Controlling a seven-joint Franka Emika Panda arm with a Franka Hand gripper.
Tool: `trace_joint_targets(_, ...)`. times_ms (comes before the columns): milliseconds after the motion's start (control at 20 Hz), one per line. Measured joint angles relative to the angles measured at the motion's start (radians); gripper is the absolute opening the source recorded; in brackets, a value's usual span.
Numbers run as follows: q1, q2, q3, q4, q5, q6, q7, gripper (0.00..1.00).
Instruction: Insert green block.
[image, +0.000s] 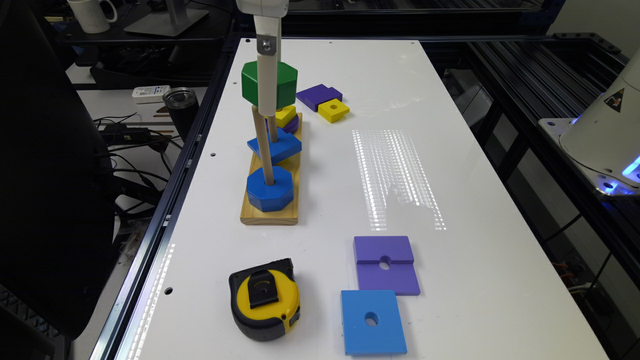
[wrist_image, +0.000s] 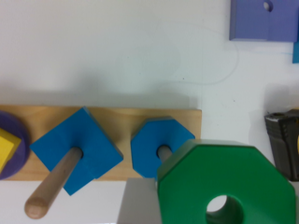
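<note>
1. Looking at the exterior view, you had the green octagonal block held high in the air by the gripper, above the wooden peg board. The blue octagon already sat on the near peg at the board's near end, with a blue square block on the next peg along. The green block hung above the near peg's top and appeared slightly toward the near end of the board from it. The peg's long axis stood close to upright, leaning a little in this picture.

2. Turning to the wrist view, you saw the green block close to the camera with its round centre hole open and empty. A pale finger lay flat against one flat side of the block; the opposite finger was hidden, so I judged a pinch on the block from the block hanging clear of the table. The peg in the blue octagon lay just beside the block's edge, not under the hole. The coming move, in my judgement, turned on sliding that hole across over the peg tip before you lowered.
</note>
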Motion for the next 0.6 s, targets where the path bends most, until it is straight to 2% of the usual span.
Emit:
trace_joint_targets(250,0.001,0.028,0.000,0.032,-0.0002,0.001,0.000,0.00)
trace_joint_targets(600,0.001,0.035,0.001,0.040,-0.0003,0.001,0.000,0.00)
